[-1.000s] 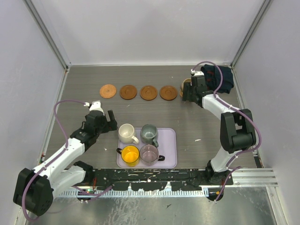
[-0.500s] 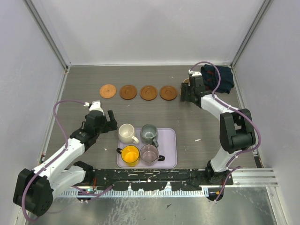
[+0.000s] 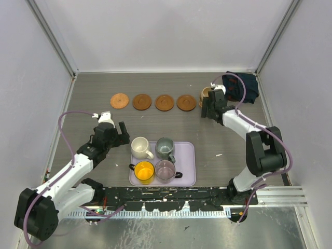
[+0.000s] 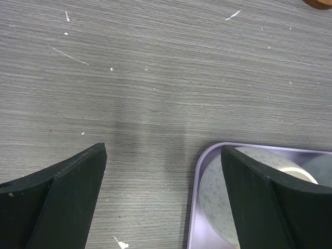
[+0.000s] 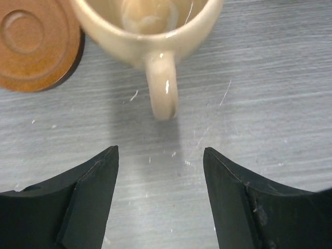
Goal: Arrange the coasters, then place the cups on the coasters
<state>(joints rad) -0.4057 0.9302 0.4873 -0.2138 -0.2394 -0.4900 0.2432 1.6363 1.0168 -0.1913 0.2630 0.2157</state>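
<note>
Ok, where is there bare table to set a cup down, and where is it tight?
Bare table lies between the coaster row and the tray, behind that row to the back wall, and right of the tray. Crowded: the tray, filled by four cups, and the far right corner with beige mug, right gripper and cloth.

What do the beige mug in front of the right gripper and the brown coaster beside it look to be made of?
Beige mug: likely glazed ceramic, given the glossy highlights on its handle and rim. Brown coaster: seems wood or wood-look with a semi-matte finish and turned concentric rings; the pictures cannot confirm which.
</note>
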